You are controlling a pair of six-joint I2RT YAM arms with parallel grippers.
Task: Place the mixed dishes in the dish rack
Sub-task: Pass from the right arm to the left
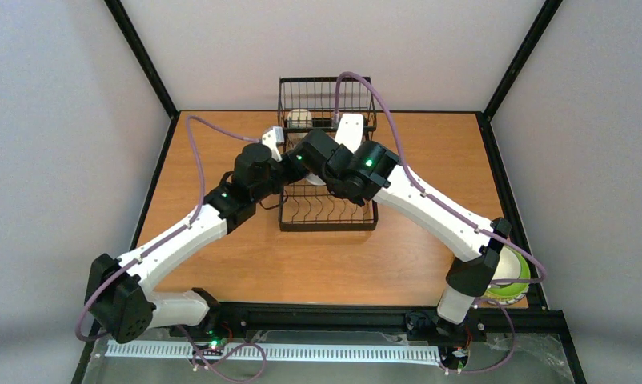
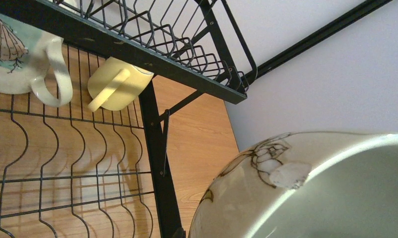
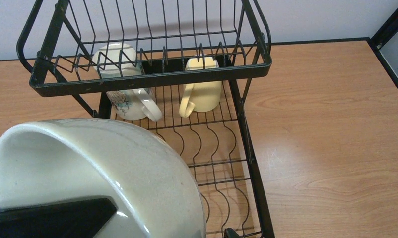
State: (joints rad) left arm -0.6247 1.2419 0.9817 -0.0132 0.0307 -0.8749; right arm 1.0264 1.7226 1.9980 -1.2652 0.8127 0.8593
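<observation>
The black wire dish rack point(image 1: 328, 218) stands at mid-table; both arms meet over it. A white bowl point(image 3: 137, 173) with a small brown motif point(image 2: 266, 158) hangs tilted over the rack's plate slots. My right gripper point(image 3: 162, 228) is open, astride the bowl's wall, with one black finger point(image 3: 53, 218) inside the bowl. My left gripper point(image 1: 306, 156) is at the bowl's rim, its fingers hidden; the bowl fills the lower right of its view. Beneath the rack's raised basket sit a white mug point(image 3: 122, 101) and a smaller cream-yellow mug point(image 3: 203, 91), both upside down.
A lime-green plate point(image 1: 518, 282) lies at the table's near right corner, partly behind the right arm's elbow. Black frame posts point(image 1: 146, 60) and grey walls close in the table on three sides. Cables loop above both arms.
</observation>
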